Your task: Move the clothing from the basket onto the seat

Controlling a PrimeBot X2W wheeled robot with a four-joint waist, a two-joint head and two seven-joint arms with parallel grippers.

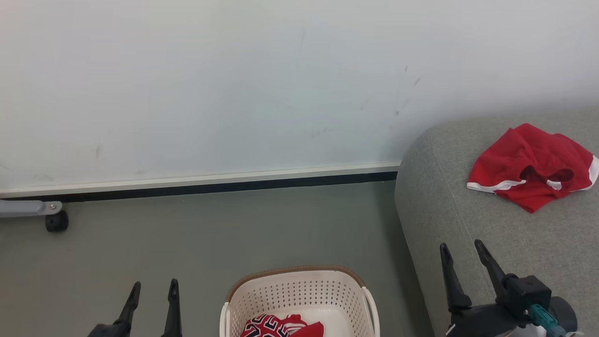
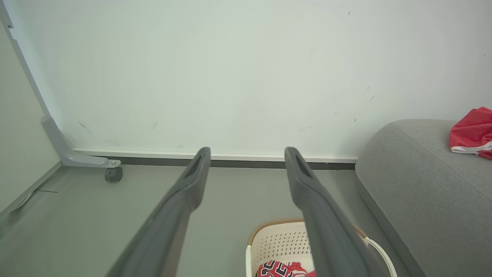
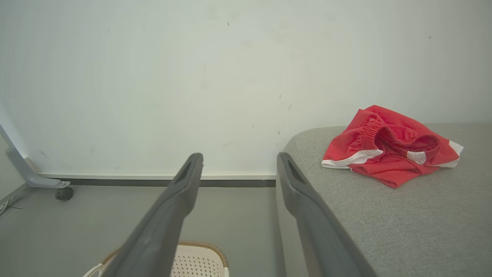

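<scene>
Our left gripper (image 1: 155, 282) and right gripper (image 1: 460, 244) gape wide, empty. The clothing (image 1: 276, 327) lies between them, low in the basket (image 1: 299, 270). It is barely in view but probably light and limp; we'd pinch a raised fold.

left fingers (image 2: 184, 200) spread, empty | basket (image 2: 276, 243) below, jersey (image 2: 277, 270) inside | shorts (image 2: 471, 132) on seat (image 2: 423, 192)

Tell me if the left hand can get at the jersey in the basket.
Likely yes. The left hand is open and empty beside the basket, whose top is uncovered, and the red jersey lies exposed inside. It would only need to clear the basket's side wall.
</scene>
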